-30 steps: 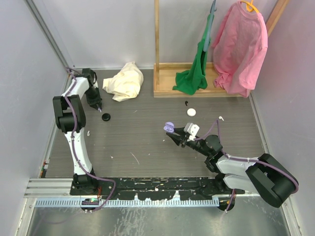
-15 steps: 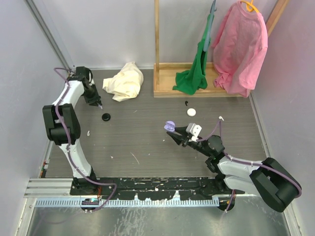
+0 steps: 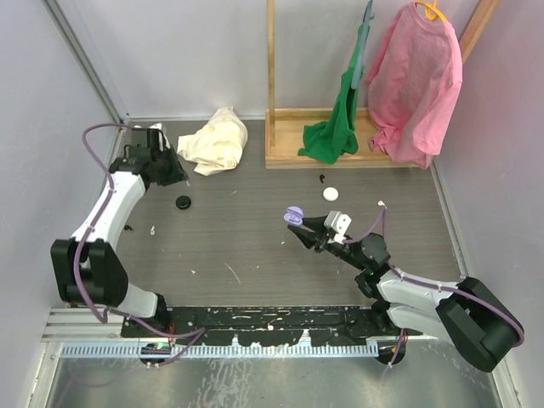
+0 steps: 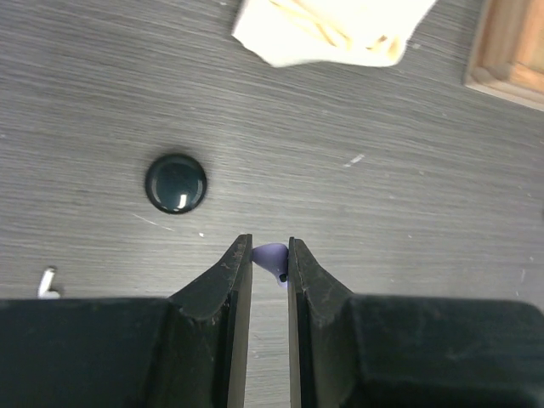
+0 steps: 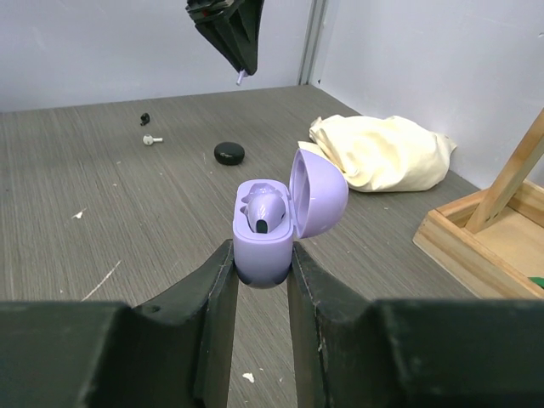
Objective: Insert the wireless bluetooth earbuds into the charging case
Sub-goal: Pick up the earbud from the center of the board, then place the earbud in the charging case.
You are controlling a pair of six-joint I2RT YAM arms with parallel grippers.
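My right gripper (image 5: 259,272) is shut on the purple charging case (image 5: 263,246) and holds it upright above the table, lid (image 5: 319,197) open. One purple earbud (image 5: 268,212) sits inside it. In the top view the case (image 3: 293,215) is mid-table at the right gripper (image 3: 302,228). My left gripper (image 4: 270,248) is shut on a second purple earbud (image 4: 274,257), pinched at its fingertips above the table. In the top view the left gripper (image 3: 176,174) is at the far left, well apart from the case. It also shows in the right wrist view (image 5: 231,38), earbud tip (image 5: 240,78) poking below.
A black round disc (image 3: 183,202) lies on the table below the left gripper. A cream cloth (image 3: 214,140) lies at the back. A wooden rack (image 3: 340,157) with a green cloth and a pink shirt (image 3: 416,76) stands back right. A white round piece (image 3: 331,194) lies near it.
The left gripper has lifted from the table beside the black disc, its arm swinging outward. The right gripper with the case has barely moved.
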